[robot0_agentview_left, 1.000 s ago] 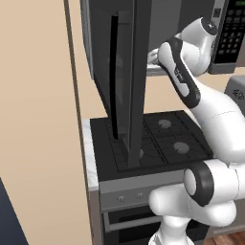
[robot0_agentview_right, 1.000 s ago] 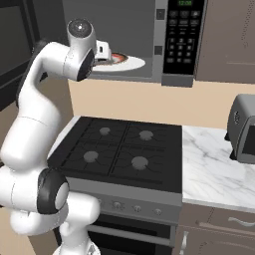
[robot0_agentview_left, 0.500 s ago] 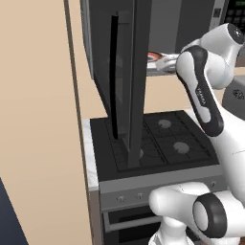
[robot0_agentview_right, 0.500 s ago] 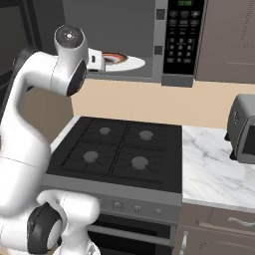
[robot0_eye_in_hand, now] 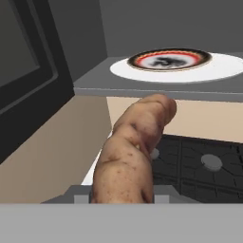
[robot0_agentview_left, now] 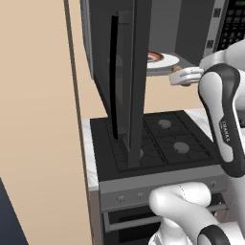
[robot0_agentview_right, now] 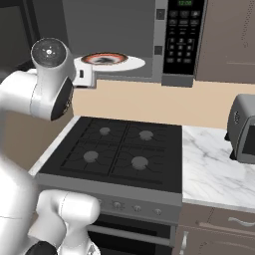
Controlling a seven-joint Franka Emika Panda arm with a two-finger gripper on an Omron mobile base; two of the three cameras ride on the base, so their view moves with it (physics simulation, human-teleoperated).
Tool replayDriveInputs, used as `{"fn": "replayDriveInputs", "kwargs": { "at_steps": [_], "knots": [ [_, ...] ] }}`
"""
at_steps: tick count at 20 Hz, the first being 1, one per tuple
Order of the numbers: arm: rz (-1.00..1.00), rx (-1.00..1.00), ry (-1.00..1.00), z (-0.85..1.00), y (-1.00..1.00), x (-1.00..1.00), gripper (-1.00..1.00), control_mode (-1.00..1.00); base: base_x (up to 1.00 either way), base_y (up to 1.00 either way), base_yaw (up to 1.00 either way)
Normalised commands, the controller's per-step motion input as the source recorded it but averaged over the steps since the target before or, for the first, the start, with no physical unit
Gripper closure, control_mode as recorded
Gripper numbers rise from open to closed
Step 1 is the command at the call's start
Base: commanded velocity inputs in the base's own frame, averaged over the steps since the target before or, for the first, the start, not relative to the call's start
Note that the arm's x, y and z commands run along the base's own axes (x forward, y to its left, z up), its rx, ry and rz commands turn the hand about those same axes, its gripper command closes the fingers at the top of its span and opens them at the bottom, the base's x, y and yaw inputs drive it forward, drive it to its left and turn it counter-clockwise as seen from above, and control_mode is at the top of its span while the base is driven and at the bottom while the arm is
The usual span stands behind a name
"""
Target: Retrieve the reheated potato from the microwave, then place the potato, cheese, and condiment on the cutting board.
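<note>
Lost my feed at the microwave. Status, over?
Gripper shut on potato, outside the microwave. Plate inside, bare. Door open beside the arm; stove below.

Arm raised high, forearm upright, wrist bent level; claw [robot0_agentview_left: 178, 76] clamped on the potato [robot0_eye_in_hand: 130, 152] (fingertips hidden behind it).

Potato [robot0_eye_in_hand: 130, 152] before the open microwave [robot0_agentview_right: 149, 35], above the stove [robot0_agentview_right: 119, 154]; plate [robot0_eye_in_hand: 170, 60] inside.

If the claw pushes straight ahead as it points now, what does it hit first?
Probably the front edge of the microwave floor, just below the plate; the held potato would touch first. Depth is uncertain.
</note>
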Motion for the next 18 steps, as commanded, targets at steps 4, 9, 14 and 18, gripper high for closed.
{"fn": "replayDriveInputs", "kwargs": {
  "at_steps": [4,9,14,18],
  "knots": [
    [0.00,0.00,0.00,-0.11,-0.02,-0.79,1.00,-1.00,0.00,0.00,0.00],
    [0.00,0.00,0.04,-0.33,0.00,-0.51,1.00,-1.00,0.00,0.00,0.00],
    [-0.01,0.00,0.04,-0.34,0.00,-0.38,1.00,-1.00,0.00,0.00,0.00],
    [-0.04,-0.03,0.05,-0.44,0.00,-0.12,1.00,-1.00,0.00,0.00,0.00]
  ]
}}
